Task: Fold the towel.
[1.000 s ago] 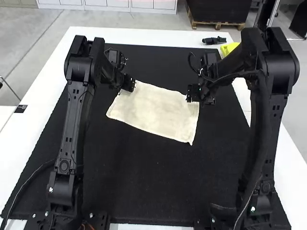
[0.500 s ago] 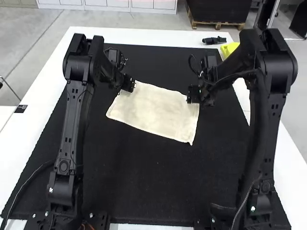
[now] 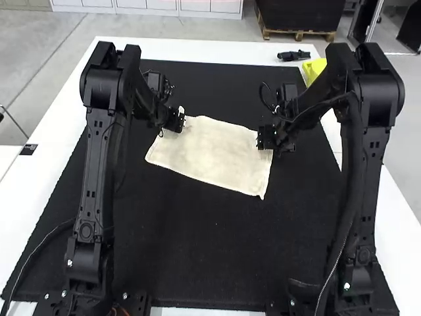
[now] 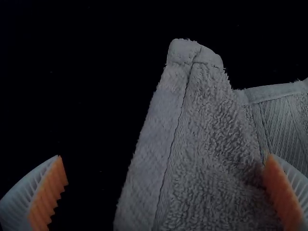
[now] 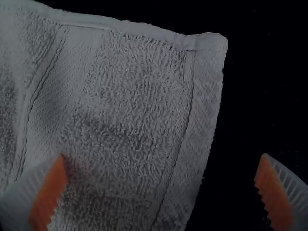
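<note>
High view, towel [image 3: 214,155] on black mat [image 3: 204,257], wrist views, stitched hem [image 4: 156,120]

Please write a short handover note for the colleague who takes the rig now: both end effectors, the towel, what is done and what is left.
Left end effector: open at the towel's far left corner, one finger over cloth, holding nothing.
Right end effector: open at the far right corner, likewise gripping nothing.
Towel: spread mostly flat on the black mat, slightly askew. Whether it has a fold already, I cannot tell.
Done: both end effectors are placed at the far corners.
Left: probably close on both corners, bring that edge over towards the arm bases, then release and straighten.
</note>
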### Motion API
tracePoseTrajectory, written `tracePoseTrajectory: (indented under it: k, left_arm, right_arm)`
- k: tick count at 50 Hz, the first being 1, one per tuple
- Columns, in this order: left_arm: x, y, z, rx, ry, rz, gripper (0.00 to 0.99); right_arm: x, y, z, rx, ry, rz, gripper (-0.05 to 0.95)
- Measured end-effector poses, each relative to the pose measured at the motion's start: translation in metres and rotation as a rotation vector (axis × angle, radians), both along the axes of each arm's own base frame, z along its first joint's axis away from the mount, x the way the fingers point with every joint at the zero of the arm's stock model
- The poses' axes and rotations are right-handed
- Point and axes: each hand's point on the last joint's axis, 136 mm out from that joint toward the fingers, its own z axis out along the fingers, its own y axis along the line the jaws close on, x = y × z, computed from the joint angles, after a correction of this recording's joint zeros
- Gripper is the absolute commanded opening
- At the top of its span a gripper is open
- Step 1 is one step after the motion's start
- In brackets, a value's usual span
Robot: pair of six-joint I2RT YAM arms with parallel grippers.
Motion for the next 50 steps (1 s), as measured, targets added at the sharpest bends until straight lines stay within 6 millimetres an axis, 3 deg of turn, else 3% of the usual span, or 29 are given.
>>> tracePoseTrajectory:
  k: [4, 8, 10, 15, 17, 22, 50]
  left_arm:
    - [0.001, 0.0, 0.001, 0.002, -0.004, 0.002, 0.882]
    - [0.001, 0.0, 0.002, -0.007, -0.008, 0.008, 0.543]
    - [0.002, -0.001, 0.003, -0.014, -0.015, 0.012, 0.303]
    - [0.004, -0.002, 0.006, -0.057, -0.023, 0.043, 0.097]
    - [0.004, -0.001, 0.006, -0.079, -0.021, 0.057, 0.043]
    - [0.005, -0.001, 0.007, -0.11, -0.017, 0.077, 0.03]
    - [0.005, -0.001, 0.008, -0.124, -0.018, 0.083, 0.028]
  right_arm:
    - [0.0, 0.0, 0.0, -0.005, -0.002, 0.002, 0.9]
    - [0.0, -0.001, -0.001, -0.007, -0.005, 0.003, 0.78]
    - [0.0, -0.002, -0.001, -0.013, -0.011, -0.001, 0.59]
    - [0.003, -0.007, 0.0, 0.01, -0.031, -0.027, 0.14]
    - [0.004, -0.012, 0.0, 0.034, -0.032, -0.044, 0.08]
    - [0.007, -0.02, 0.001, 0.087, -0.033, -0.07, -0.02]
    - [0.005, -0.018, 0.0, 0.075, -0.055, 0.004, -0.02]
